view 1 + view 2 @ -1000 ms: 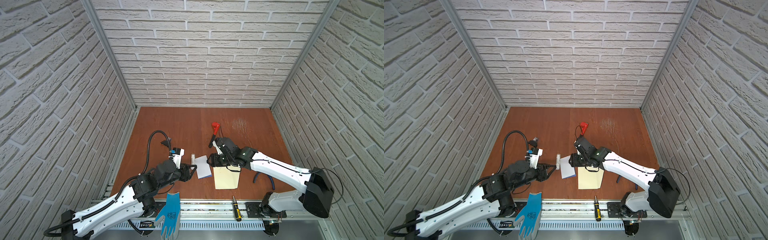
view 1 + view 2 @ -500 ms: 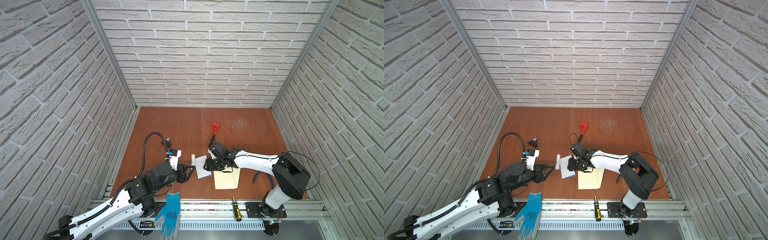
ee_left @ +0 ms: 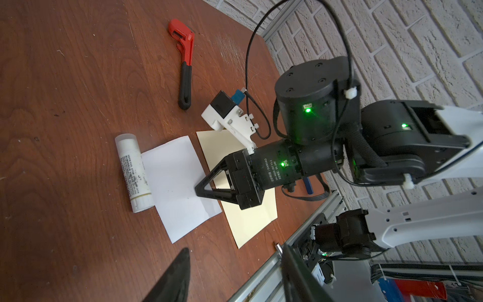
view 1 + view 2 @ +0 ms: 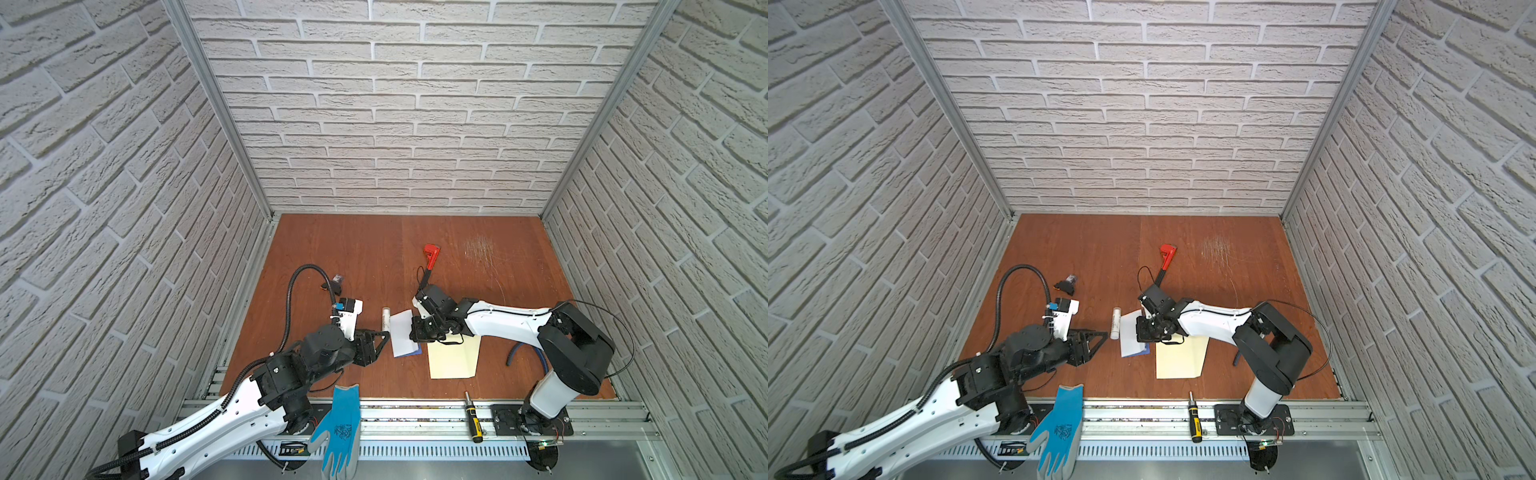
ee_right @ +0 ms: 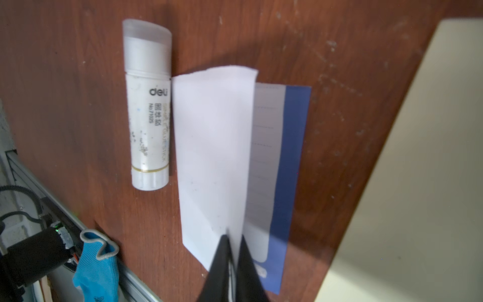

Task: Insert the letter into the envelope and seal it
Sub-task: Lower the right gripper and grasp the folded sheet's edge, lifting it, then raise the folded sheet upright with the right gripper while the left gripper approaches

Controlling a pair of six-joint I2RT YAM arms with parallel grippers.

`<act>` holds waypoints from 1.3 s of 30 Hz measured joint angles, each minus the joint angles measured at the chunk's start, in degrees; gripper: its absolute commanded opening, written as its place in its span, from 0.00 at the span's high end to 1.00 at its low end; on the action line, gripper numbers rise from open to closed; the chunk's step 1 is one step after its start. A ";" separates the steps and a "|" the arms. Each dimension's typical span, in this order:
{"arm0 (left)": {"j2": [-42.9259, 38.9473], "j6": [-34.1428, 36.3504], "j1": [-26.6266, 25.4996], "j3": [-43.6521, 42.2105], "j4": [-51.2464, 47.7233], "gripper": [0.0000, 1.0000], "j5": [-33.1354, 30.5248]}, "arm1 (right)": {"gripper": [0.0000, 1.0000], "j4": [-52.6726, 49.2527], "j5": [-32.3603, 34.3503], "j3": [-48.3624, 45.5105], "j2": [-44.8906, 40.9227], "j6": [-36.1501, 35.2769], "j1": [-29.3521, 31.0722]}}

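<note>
The right fingers [image 5: 222,261] are pinched together on the folded-over white flap of the letter [image 4: 400,336]. The letter, its blue border showing, lies on the wooden desk [image 4: 353,257] between a glue stick [image 4: 386,319] and the cream envelope [image 4: 453,359]. The left fingers [image 4: 380,333] hover apart just beside it.

You are getting open board across the upper half of the table [image 4: 353,245] in both top views; only the red wrench [image 4: 431,254] is lying there, right of centre, with a small black part [image 4: 335,282] further left. Lower down, the glue stick [image 4: 386,319] is lying against the left edge of the letter [image 4: 400,343], barring a level reach from the left gripper [image 4: 379,345]; the right gripper [image 4: 417,337] is pinching the letter's right side, its arm crossing the upper edge of the envelope [image 4: 453,361]; the envelope's lower part is lying uncovered.
</note>
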 measured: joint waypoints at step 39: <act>37.11 -12.37 6.32 -4.39 61.83 0.26 18.80 | 0.94 -25.94 8.02 6.75 -42.07 -1.68 -0.26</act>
